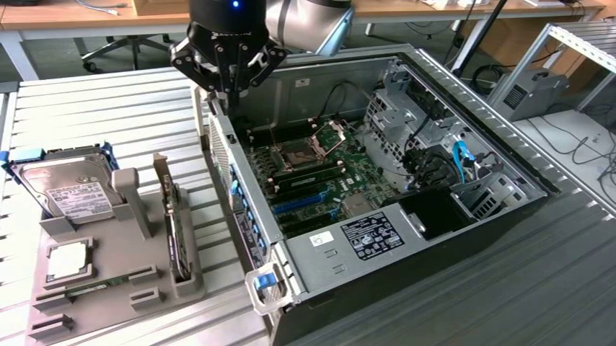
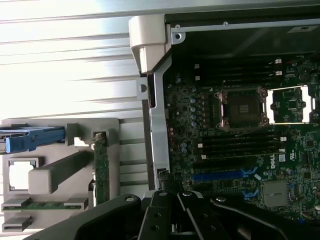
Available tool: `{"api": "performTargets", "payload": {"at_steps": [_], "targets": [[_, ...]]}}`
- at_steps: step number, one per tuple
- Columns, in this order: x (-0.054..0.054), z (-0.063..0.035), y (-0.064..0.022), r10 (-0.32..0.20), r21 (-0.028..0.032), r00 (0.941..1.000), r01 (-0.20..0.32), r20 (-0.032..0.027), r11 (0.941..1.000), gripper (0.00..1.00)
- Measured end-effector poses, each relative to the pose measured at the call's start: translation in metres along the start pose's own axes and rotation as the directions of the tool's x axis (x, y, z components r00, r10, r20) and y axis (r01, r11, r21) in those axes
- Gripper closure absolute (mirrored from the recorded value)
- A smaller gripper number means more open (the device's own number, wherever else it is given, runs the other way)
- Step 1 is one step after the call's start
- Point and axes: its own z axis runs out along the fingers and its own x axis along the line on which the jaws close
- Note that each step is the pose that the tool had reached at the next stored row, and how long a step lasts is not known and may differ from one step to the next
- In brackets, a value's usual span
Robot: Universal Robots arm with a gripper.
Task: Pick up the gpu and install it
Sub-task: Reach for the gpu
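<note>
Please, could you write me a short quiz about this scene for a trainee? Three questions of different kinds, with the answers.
1. True or false: the gpu is already seated in the computer case.
2. The claw hangs over: A the power supply; B the case's side wall; C the processor socket.
3. Which labelled silver part shares the gray holder with the gpu?
Key: 1 false, it stands on edge in the gray holder. 2 B. 3 the hard drive.

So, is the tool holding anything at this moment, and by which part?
Nothing is held. The tool is shut and empty above the computer case wall, and the gpu stands apart from it in the grey holder.
</note>
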Motion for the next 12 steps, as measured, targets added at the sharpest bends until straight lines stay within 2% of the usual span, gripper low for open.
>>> {"api": "performTargets", "payload": {"at_steps": [12], "targets": [[0.0029,-0.0001,-0.0002,0.0,0.0001,1.0,0.0,-0.0001,1.0,0.89]]}}
